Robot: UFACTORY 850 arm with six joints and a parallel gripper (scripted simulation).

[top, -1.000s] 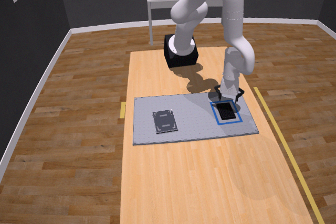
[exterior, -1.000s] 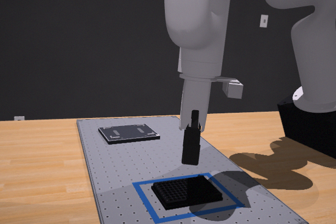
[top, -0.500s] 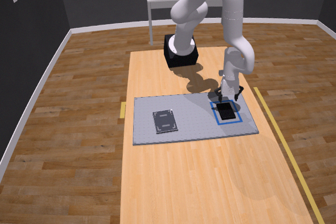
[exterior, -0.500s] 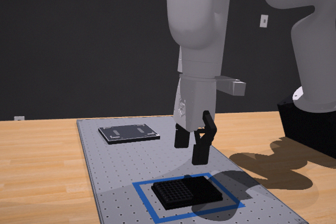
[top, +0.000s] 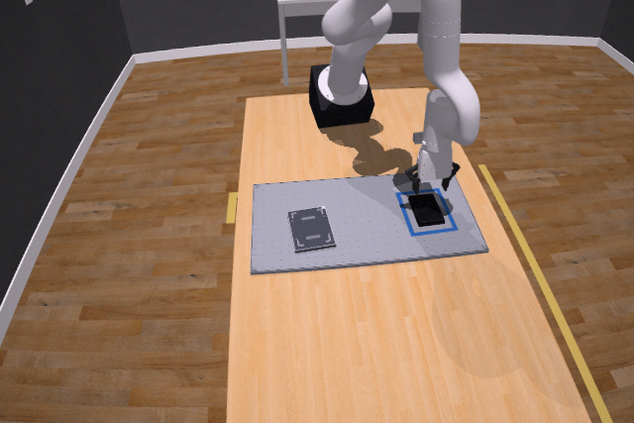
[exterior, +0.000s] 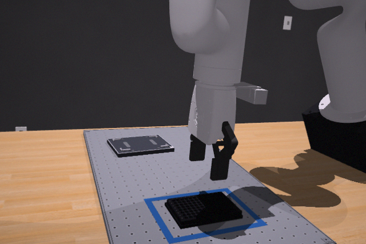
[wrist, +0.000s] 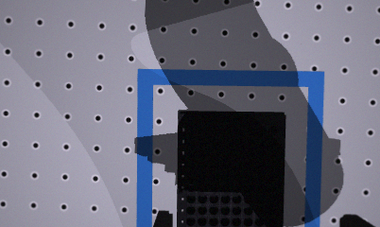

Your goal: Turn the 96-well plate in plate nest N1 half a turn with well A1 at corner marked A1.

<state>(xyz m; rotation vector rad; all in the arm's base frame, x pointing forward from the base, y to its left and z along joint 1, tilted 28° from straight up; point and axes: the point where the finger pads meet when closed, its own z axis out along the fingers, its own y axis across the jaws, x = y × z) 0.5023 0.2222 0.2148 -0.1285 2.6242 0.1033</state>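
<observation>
The black 96-well plate (top: 428, 209) lies flat inside a blue square outline (top: 434, 230) at the right of the grey perforated baseplate (top: 358, 249). It also shows in the exterior view (exterior: 203, 208) and in the wrist view (wrist: 232, 165), partly in the arm's shadow. I cannot make out its cut-off corner. My gripper (top: 431, 183) (exterior: 207, 167) hangs a little above the plate's far end, open and empty. Its fingertips just show at the bottom edge of the wrist view (wrist: 260, 222). The dark plate nest (top: 310, 229) with white corner locators sits empty at the left (exterior: 140, 144).
The arm's black base (top: 340, 103) stands on the wooden table behind the baseplate. A white desk with monitors stands against the back wall. A yellow floor line (top: 542, 285) runs along the table's right side.
</observation>
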